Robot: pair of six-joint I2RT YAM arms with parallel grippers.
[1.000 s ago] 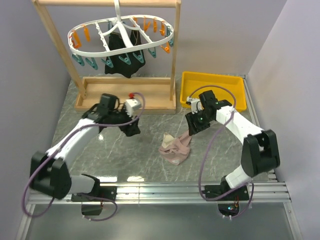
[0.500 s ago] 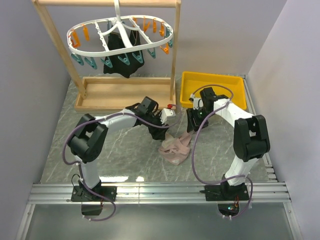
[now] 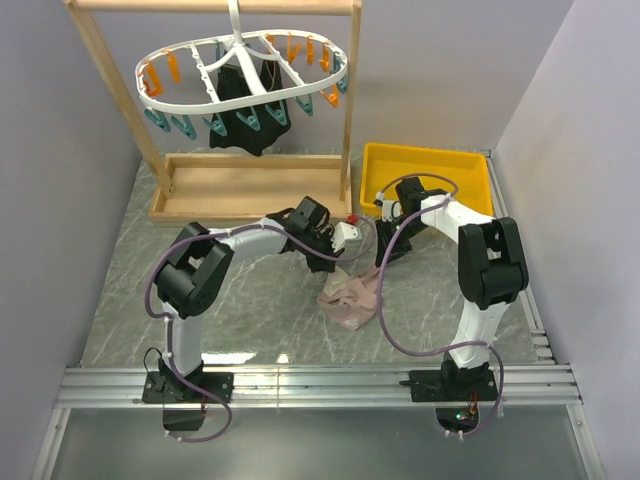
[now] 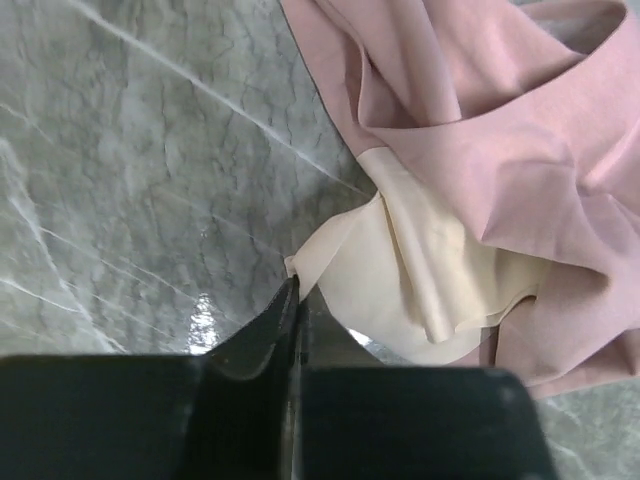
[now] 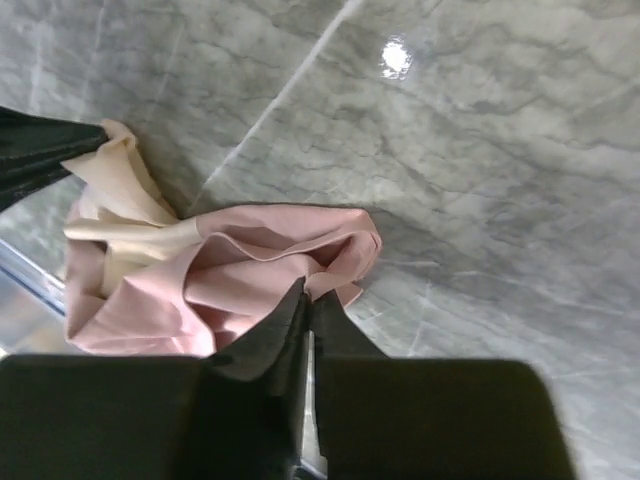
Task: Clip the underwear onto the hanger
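Nothing is clipped yet — the underwear [image 3: 350, 298] lies heaped well apart from the hanger [image 3: 240, 42], the left gripper [image 4: 295, 290] and right gripper [image 5: 303, 290] shut at separate corners of its hanger-side edge, whether pinching cloth I cannot tell — lifting and pegging remain.

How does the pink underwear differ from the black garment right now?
The underwear is dusty pink with a beige band; the black garment is all dark. The underwear lies crumpled on the table; the black garment hangs under the hanger. Both are soft cloth.
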